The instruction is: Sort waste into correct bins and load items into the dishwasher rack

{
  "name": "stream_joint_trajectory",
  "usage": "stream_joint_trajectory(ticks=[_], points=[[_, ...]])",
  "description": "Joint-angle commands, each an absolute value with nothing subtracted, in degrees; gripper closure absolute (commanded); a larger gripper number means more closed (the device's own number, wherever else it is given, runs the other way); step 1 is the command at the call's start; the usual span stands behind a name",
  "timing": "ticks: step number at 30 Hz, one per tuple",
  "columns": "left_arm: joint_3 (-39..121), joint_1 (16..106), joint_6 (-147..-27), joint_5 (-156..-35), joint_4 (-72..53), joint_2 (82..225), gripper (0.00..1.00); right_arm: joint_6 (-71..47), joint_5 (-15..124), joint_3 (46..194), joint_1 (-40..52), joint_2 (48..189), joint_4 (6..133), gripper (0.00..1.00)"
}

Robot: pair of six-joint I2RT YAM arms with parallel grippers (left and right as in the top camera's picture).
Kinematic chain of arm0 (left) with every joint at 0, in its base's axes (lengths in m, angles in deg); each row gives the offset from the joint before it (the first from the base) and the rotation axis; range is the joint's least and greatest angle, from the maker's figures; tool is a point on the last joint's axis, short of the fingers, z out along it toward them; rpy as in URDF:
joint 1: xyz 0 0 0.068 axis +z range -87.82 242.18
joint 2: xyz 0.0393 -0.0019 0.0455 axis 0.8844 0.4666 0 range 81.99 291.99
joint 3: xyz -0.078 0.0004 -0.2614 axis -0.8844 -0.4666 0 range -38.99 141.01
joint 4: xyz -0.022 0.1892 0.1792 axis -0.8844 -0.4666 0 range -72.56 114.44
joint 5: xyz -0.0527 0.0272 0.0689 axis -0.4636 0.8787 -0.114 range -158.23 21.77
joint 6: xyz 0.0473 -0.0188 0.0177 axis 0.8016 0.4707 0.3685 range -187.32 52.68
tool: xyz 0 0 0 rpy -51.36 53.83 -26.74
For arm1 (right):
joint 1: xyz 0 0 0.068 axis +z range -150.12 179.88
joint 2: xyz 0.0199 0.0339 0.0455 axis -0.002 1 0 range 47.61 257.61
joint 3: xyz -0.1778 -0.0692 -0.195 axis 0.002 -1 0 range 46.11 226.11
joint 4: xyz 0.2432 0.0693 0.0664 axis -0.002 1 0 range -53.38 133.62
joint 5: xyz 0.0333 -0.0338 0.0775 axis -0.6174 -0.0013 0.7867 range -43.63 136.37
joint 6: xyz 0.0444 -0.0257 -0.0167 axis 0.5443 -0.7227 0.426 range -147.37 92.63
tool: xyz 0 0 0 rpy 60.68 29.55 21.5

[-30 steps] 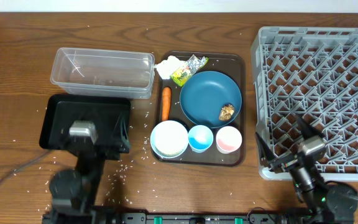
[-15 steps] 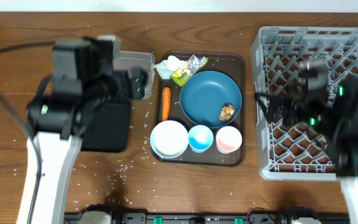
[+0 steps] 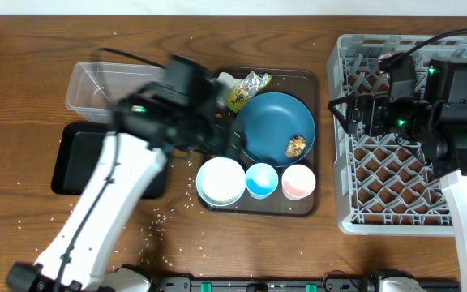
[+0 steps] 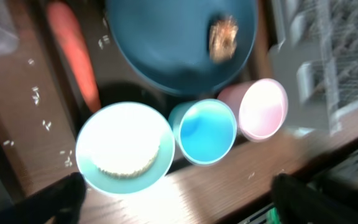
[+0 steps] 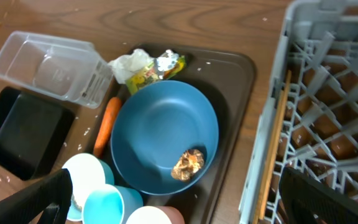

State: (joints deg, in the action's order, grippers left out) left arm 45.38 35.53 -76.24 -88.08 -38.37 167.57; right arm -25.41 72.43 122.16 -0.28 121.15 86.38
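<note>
The dark-blue plate [image 3: 276, 123] lies on the brown serving tray [image 3: 308, 85] with the brown lump [image 3: 296, 146] on it. The white bowl [image 3: 220, 180], light-blue cup [image 3: 260, 180] and pink cup [image 3: 298, 182] stand in front of it. The tissue [image 5: 129, 65] and foil wrapper [image 3: 246, 88] lie behind it. The carrot [image 4: 73, 53] lies left of the plate. My left gripper [image 4: 179, 205] is open and empty above the bowl [image 4: 124, 146] and cups. My right gripper [image 5: 182, 211] is open and empty, high over the rack's left edge [image 3: 337, 122].
The clear tub [image 3: 96, 89] and black tray [image 3: 75, 162] sit left of the serving tray, partly under my left arm. Rice grains [image 3: 164, 215] are scattered on the wooden table. The grey rack [image 3: 412, 186] fills the right side.
Both arms rose from the table's front edge. The left gripper swung right from the bins to over the serving tray. The right arm stayed over the rack's left part. Nothing was picked up.
</note>
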Motion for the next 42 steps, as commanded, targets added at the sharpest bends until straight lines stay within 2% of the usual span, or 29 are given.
stream_joint_trajectory(ticks=[1,3,5,15,21,24,29,32,34,42], points=[[45.5,29.5,-75.2,-79.4,-38.8,171.0,0.16,-22.6,72.3,123.2,-2.5,120.6,86.6,0.01],[45.0,26.6,-76.8,-76.5,-38.5,173.7,0.23,-21.3,72.1,123.2,-3.9,120.6,86.8,0.01],[44.7,25.0,-79.2,-74.7,-38.2,176.6,0.25,-20.5,72.1,123.2,-5.3,120.6,87.3,0.01],[44.7,24.4,-81.5,-78.3,-36.1,188.6,0.43,-20.6,72.1,123.2,-7.7,120.6,91.8,0.01],[44.5,24.4,-81.1,-78.2,-35.5,191.4,0.55,-20.6,72.1,123.2,-7.7,120.6,91.9,0.01],[44.2,24.4,-81.1,-78.2,-35.2,192.0,0.65,-20.6,72.1,123.2,-7.7,120.6,91.9,0.01],[42.2,24.4,-80.7,-78.2,-34.8,192.0,0.7,-20.6,70.9,123.2,-7.7,120.6,91.5,0.01],[40.9,24.4,-80.7,-78.2,-34.7,192.0,0.87,-20.6,70.6,123.2,-7.7,120.6,91.7,0.01],[40.9,24.4,-80.7,-78.2,-34.3,192.0,0.94,-20.6,70.6,123.2,-7.7,120.6,91.7,0.01],[44.0,24.4,-80.7,-78.2,-37.0,188.8,0.94,-20.6,70.6,123.2,-7.7,120.6,91.7,0.01]])
